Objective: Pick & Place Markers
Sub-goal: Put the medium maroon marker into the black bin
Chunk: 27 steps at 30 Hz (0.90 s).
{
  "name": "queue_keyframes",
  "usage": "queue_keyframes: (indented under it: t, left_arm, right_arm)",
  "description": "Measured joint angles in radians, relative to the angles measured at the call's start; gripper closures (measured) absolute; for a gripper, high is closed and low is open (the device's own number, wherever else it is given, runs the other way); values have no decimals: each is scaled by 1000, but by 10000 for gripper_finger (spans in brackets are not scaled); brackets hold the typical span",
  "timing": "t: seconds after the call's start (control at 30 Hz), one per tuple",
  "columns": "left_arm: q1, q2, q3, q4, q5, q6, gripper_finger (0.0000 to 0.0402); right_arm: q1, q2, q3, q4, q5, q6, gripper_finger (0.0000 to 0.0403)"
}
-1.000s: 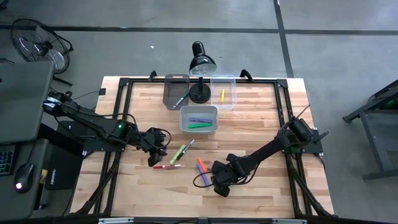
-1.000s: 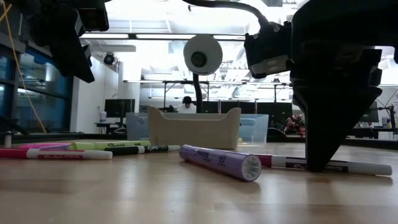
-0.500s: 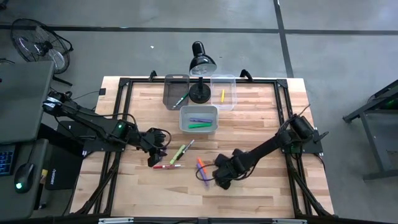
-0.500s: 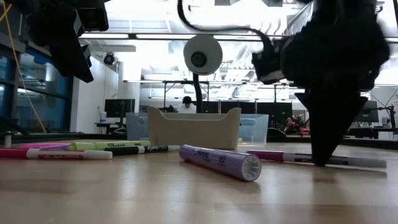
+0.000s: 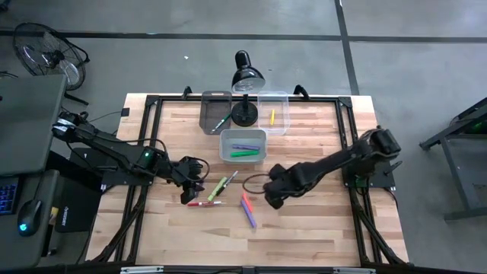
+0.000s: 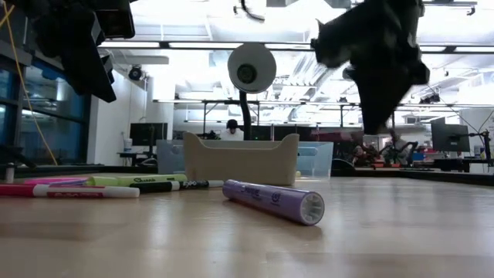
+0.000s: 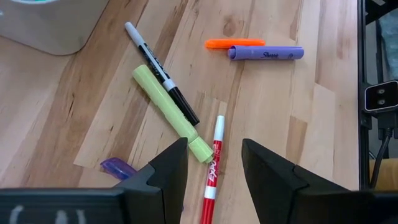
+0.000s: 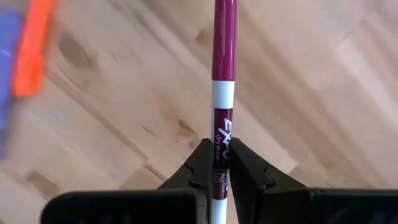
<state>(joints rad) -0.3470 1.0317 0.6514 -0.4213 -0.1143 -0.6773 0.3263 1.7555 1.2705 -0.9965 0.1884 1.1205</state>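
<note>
The right wrist view shows what the high view hides: the right gripper (image 8: 221, 163) pinches a magenta-and-white marker (image 8: 222, 81) tightly between its fingers, held above the bare wood of the table (image 5: 312, 221). From above, that gripper (image 5: 272, 195) sits just beside the orange marker (image 5: 245, 201) and purple marker (image 5: 249, 215). The left gripper (image 7: 214, 163) hangs with fingers spread over the red marker (image 7: 212, 175), the yellow-green marker (image 7: 171, 114) and the black-and-white marker (image 7: 160, 73).

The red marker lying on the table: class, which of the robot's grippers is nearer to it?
Left. The left gripper hovers right beside the red marker, which shows just ahead of it in the left wrist view. The right gripper is farther off, past the purple marker, shut on a magenta marker.
</note>
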Motion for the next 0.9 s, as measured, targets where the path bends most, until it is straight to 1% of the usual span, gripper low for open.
queue_keyframes:
  t: [0.2, 0.37, 0.53, 0.67, 0.8, 0.9]
  left_arm:
    - [0, 0, 0, 0, 0, 0, 252]
    - [0, 0, 0, 16, -4, 1, 252]
    - [1, 0, 2, 117, -33, 16, 252]
    - [1, 0, 32, 221, -96, 25, 252]
    - [1, 0, 66, 325, -180, 101, 252]
    - [1, 0, 102, 363, -243, 158, 252]
  right_arm:
    - [-40, -109, 2, 6, 89, -35, 374]
    - [-62, -171, 2, 48, 102, -140, 377]
    - [-85, -204, 2, 143, 149, -240, 373]
    - [-106, -218, 2, 266, 169, -344, 371]
    - [-124, -227, 3, 416, 166, -464, 374]
    - [-136, -230, 3, 521, 150, -543, 374]
